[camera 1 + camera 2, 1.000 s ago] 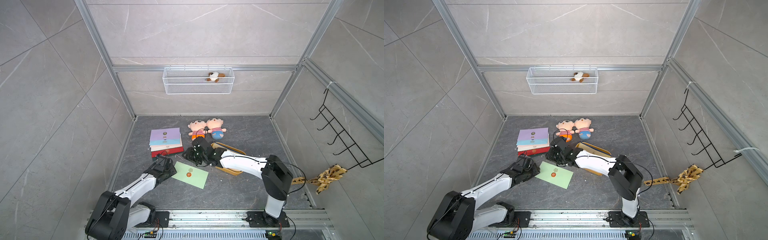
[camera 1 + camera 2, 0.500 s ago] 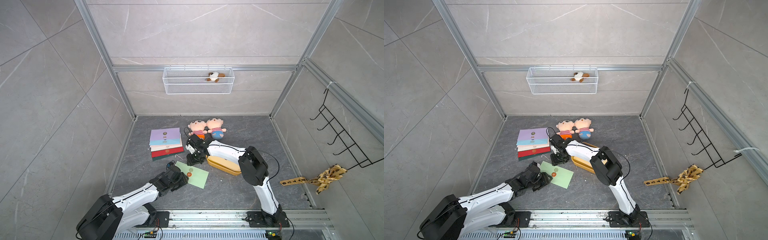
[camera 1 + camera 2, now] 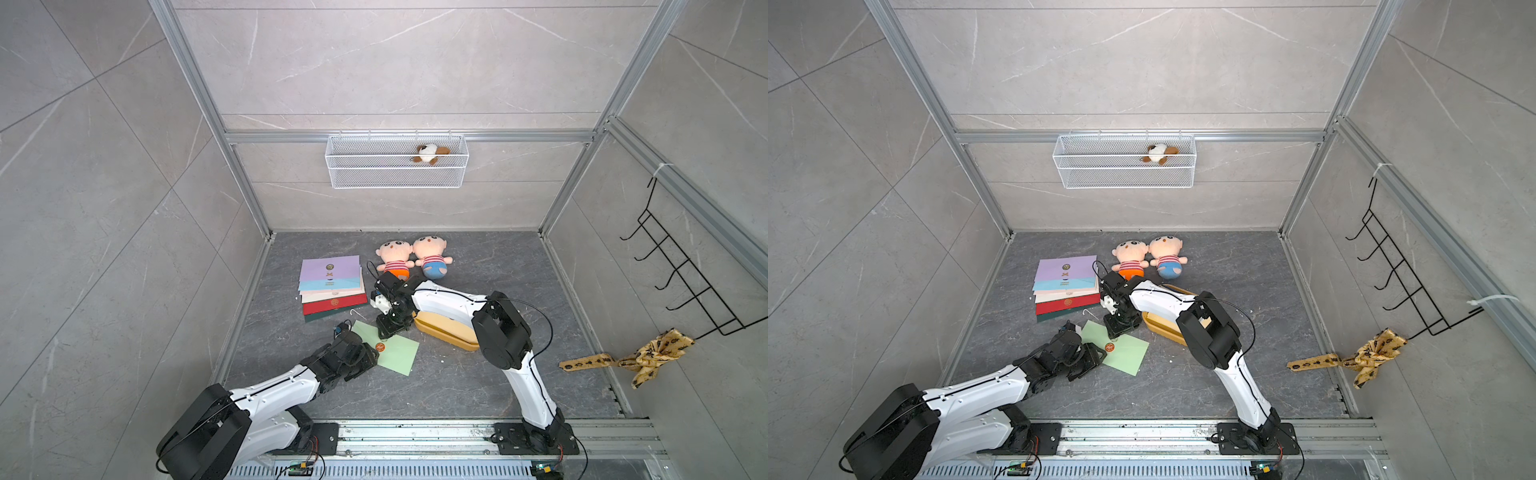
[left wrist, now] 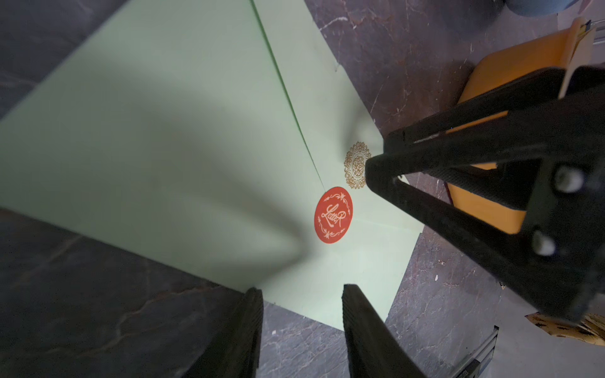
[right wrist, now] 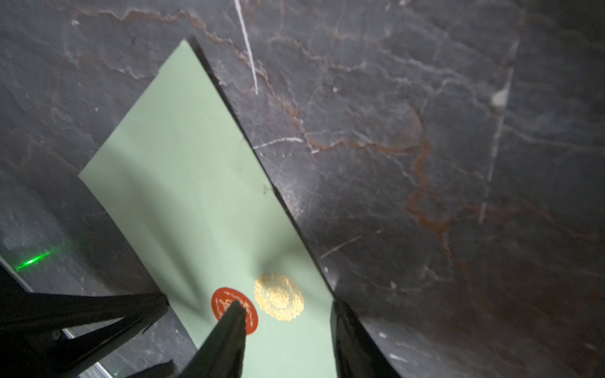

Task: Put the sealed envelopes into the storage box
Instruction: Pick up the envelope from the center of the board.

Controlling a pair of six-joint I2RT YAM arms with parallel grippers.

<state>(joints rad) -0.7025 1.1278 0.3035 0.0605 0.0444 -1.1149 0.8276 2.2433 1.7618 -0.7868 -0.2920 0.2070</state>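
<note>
Both arms have shifted in the last second. The left gripper (image 3: pixel 368 359) has slid away from the envelope stack (image 3: pixel 332 286) to the near-left edge of the green envelope (image 3: pixel 397 353). The right arm's elbow, low and out to the right a moment ago, is now raised, and the right gripper (image 3: pixel 386 332) points down at the envelope's far edge.

Green envelope lies flat on the dark floor (image 3: pixel 457 386), apart from the stack fanned out to its far left: lilac on top, then blue, cream, red, dark green.

Left wrist view: the left fingers (image 4: pixel 252 327) are spread with a clear gap, the envelope's edge runs between them, nothing pinched. Right wrist view: that claw is spread too, one fingertip (image 5: pixel 234 322) over the red seal (image 5: pixel 222 304), the other at the paper's edge, close to the gold sticker (image 5: pixel 279 301). Whether the tips touch the paper, can't tell.

Storage box (image 3: pixel 442 332) sits just right of the green envelope, partly hidden under the right forearm. Two dolls (image 3: pixel 395 257) lie on the far side.
</note>
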